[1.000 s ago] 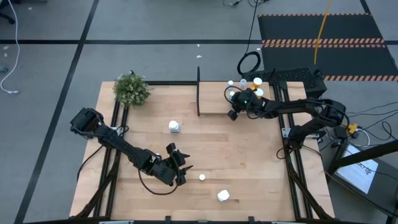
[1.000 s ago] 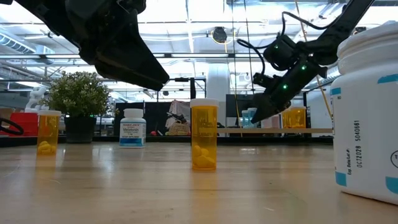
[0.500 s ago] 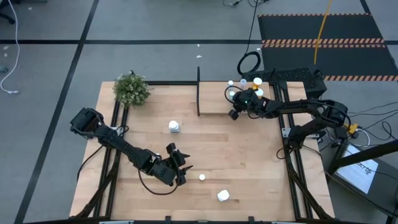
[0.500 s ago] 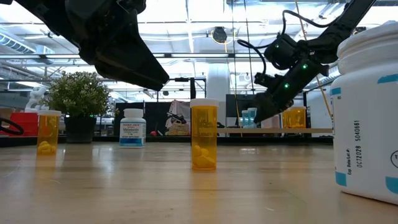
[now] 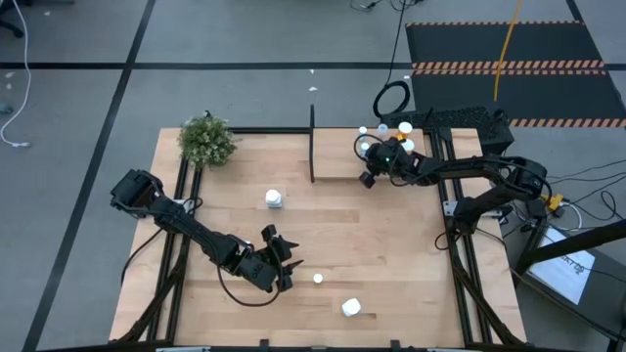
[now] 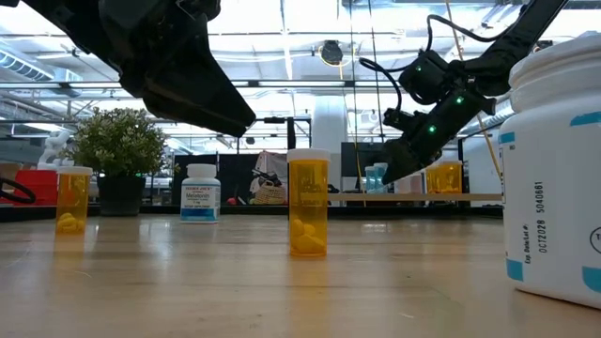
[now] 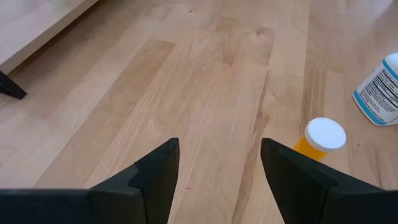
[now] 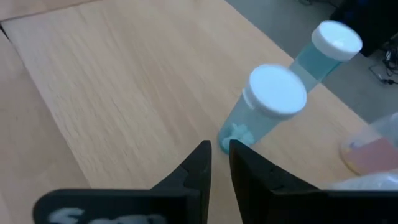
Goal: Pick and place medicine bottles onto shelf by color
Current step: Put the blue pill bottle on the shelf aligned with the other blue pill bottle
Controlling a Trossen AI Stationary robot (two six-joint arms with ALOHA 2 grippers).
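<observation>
right gripper (image 5: 368, 178) upper right over shelf (image 5: 337, 161), fingers nearly closed, empty | blue bottle (image 8: 266, 107) stands just beside fingertips; a sideways nudge could tip it | left gripper (image 7: 217, 163) lower centre, wide open, empty; orange bottle (image 7: 319, 138) beside one finger

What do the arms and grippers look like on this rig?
Both arms are dark, jointed and slim, with black cables looped alongside. The left gripper has two matte black, wedge-shaped fingers. The right gripper has the same fingers, and green lights glow near its wrist.

Orange bottle (image 6: 308, 205) — white cap (image 7: 326, 133)
</observation>
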